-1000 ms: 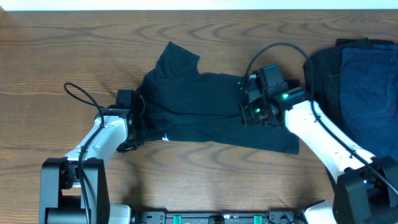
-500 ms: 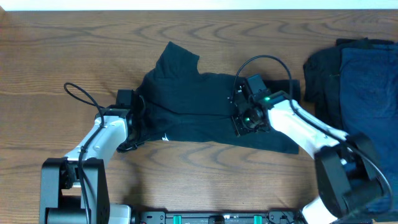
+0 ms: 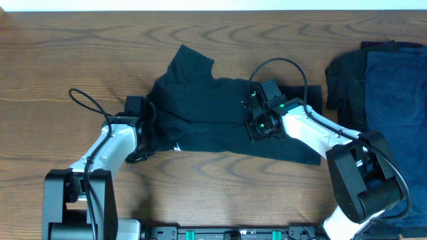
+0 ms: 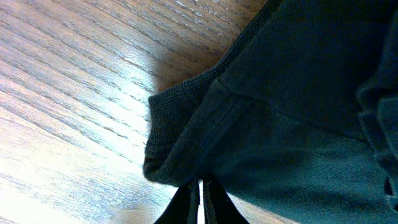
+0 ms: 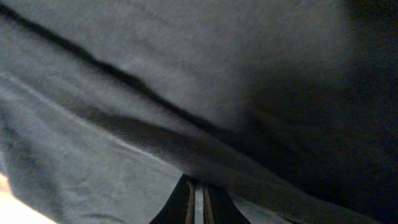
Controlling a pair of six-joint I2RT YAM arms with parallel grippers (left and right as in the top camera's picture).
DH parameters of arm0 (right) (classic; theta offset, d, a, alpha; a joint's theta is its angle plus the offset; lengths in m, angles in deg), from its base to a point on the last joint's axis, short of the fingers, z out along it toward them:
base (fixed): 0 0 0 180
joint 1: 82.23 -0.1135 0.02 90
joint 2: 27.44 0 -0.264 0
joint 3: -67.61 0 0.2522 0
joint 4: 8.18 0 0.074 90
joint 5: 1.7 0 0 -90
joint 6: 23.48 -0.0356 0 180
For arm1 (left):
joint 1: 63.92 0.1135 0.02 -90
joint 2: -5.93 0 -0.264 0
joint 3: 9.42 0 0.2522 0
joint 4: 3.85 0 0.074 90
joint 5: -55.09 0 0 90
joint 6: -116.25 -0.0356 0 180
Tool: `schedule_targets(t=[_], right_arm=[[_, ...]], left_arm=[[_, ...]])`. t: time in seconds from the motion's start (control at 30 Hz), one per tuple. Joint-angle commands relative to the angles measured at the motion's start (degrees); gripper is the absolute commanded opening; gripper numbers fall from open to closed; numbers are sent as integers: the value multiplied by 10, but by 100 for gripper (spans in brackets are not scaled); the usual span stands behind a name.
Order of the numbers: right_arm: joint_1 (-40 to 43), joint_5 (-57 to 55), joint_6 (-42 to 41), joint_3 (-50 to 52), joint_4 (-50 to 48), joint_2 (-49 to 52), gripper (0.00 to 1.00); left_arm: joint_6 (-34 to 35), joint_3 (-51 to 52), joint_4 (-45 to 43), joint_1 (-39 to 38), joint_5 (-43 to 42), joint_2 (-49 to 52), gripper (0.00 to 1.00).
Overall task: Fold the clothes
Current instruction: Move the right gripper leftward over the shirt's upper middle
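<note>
Left hand pinching T-shirt edge, right hand half buried

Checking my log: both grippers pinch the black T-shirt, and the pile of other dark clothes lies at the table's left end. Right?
No: the pile of other dark clothes lies at the right end of the table, as the overhead view shows. And only the left gripper pinches the black T-shirt; the right gripper, shut, presses on it.

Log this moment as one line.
left fingers: shut on T-shirt edge | right fingers: shut, empty, pressing on T-shirt fold | other clothes: piled at table right
</note>
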Motion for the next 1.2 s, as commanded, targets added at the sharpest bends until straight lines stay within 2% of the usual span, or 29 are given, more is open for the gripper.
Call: schedule_targets(t=[0.0, 0.23, 0.43, 0.53, 0.73, 0.93, 1.17], right_arm=[[-4, -36, -7, 3, -12, 2, 5], [-4, -45, -10, 3, -76, 2, 6], [-4, -115, -48, 3, -91, 2, 7], [-4, -98, -48, -2, -110, -1, 9], [-6, -48, -47, -35, -85, -33, 9], [-50, 13, -2, -36, -65, -48, 2], [-124, -29, 88, -36, -30, -45, 7]], left_arm=[[3, -8, 0, -1, 11, 2, 7], [3, -8, 0, -1, 11, 2, 7], [3, -8, 0, -1, 11, 2, 7], [3, -8, 0, -1, 11, 2, 7], [3, -8, 0, -1, 11, 2, 8], [3, -8, 0, -1, 11, 2, 8], [3, -8, 0, -1, 11, 2, 7]])
